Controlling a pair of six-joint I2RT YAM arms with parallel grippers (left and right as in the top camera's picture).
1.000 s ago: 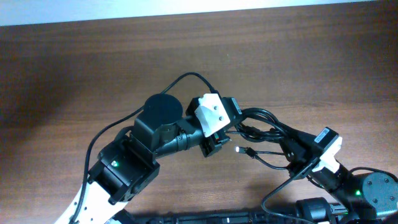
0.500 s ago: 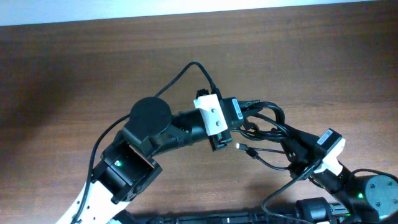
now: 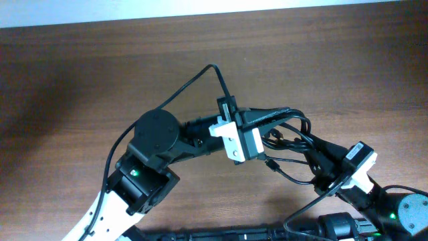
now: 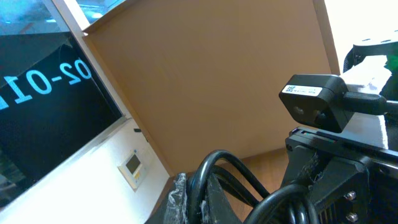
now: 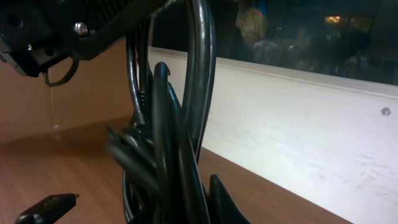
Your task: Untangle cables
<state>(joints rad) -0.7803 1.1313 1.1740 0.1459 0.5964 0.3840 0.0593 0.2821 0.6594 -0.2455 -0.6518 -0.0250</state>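
The cables [image 3: 289, 134] are a tangled bundle of glossy black cords just right of the table's middle. A small plug end [image 3: 271, 163] hangs loose under it. My left gripper [image 3: 257, 119] is turned on its side and shut on a strand at the bundle's left top. In the left wrist view the cord [image 4: 214, 168] runs between the fingers [image 4: 202, 199]. My right gripper [image 3: 319, 164] is shut on the bundle's lower right side. In the right wrist view the cords [image 5: 165, 124] fill the jaws [image 5: 186, 205], with the plug [image 5: 46, 207] at lower left.
The brown wooden table [image 3: 100, 67] spreads to the left and back, with a white strip along its far edge [image 3: 200, 8]. The left arm's own thicker wire [image 3: 210, 70] arches above its wrist. The right arm's wrist camera [image 4: 314, 102] shows close in the left wrist view.
My left wrist has rolled over and moved right, leaving its strand in a slack loop over the top of the bundle. The right gripper has stayed almost still with the bundle.
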